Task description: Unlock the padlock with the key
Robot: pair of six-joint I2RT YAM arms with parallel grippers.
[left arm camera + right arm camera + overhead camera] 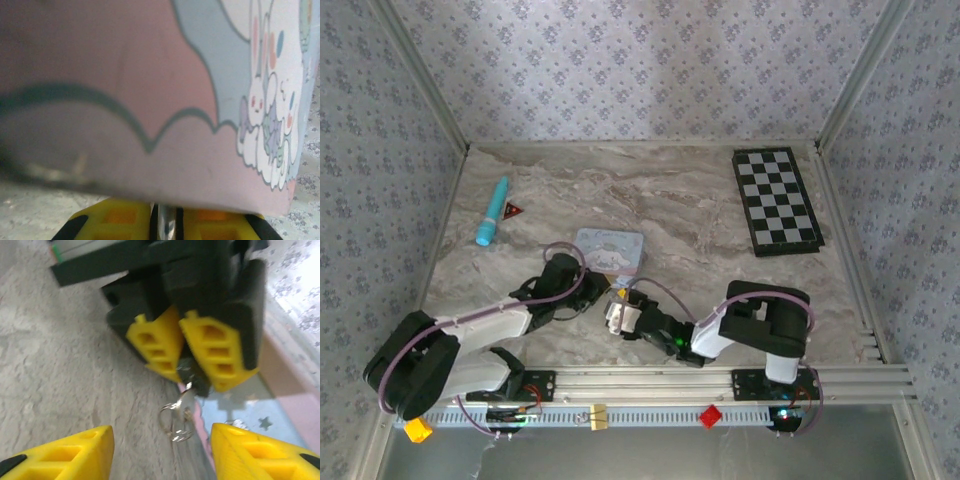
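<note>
**Ana:** Right wrist view: how many yellow fingers [55, 457] is it showing?

**Ben:** 4. The right gripper [160, 455] is holding its 2 spread wide with nothing between them. The left gripper [195, 375] is pressing its 2 together on 1 small black block, apparently the padlock [200, 386].

**Ana:** Where is that sitting?

**Ben:** It is hanging in the pinch just above the marble table [60, 365], at the edge of the 1 pale blue tin [280, 405]. Under it, what looks like 1 silver key [186, 401] is dangling with 2 overlapping wire rings [176, 422], both blurred.

**Ana:** And from above?

**Ben:** The left arm [470, 320] and the right arm [760, 315], 2 in all, are meeting in front of the tin. 1 chessboard [777, 200] is lying far right. 1 turquoise tube [492, 210] is lying far left, with 1 small red triangle [512, 210] just beside it. The left wrist camera is facing the tin's cartoon print, with 1 silver sliver [162, 225] showing between its fingers.
</note>
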